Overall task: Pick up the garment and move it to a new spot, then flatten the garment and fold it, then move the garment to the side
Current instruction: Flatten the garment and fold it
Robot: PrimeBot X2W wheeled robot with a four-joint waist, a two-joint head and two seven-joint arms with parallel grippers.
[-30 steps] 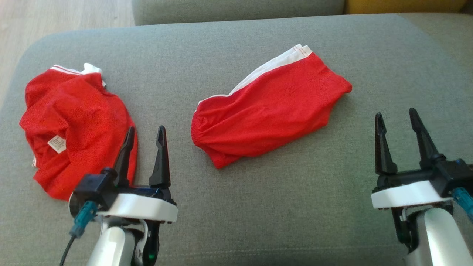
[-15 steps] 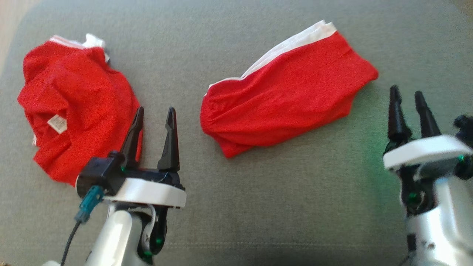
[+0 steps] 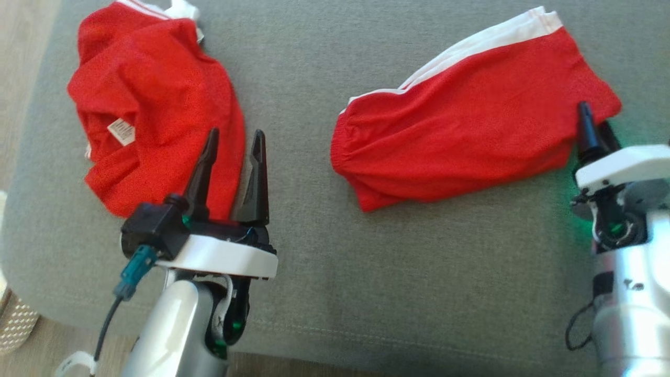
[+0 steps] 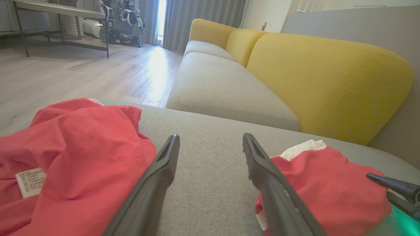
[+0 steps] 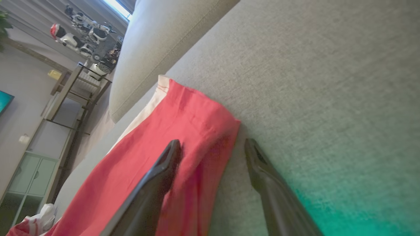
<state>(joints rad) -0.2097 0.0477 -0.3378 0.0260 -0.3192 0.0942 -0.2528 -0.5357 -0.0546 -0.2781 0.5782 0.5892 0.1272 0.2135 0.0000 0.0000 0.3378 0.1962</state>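
Two red garments lie on a grey cushion (image 3: 419, 272). The one on the right, a garment with a white side stripe (image 3: 471, 120), lies fairly flat. My right gripper (image 3: 594, 118) stands open at its right end, turned on its side. In the right wrist view that gripper (image 5: 212, 142) straddles the edge of the cloth (image 5: 183, 131): one finger over the red fabric, the other beside it over the cushion. A crumpled red garment with a white label (image 3: 152, 104) lies at the left. My left gripper (image 3: 235, 133) hovers open at its near right edge, holding nothing (image 4: 210, 137).
Beyond the cushion stands a sofa with a grey seat (image 4: 223, 88) and yellow backrests (image 4: 328, 82). Wooden floor (image 4: 82, 72) runs off to the left, with a table and another machine far back. A pale woven object (image 3: 15, 324) sits at the cushion's near left corner.
The head camera has dipped closer, so the whole picture shifted. My right gripper rolled onto its side and moved in to the striped garment's right end. The left gripper stays by the crumpled garment.
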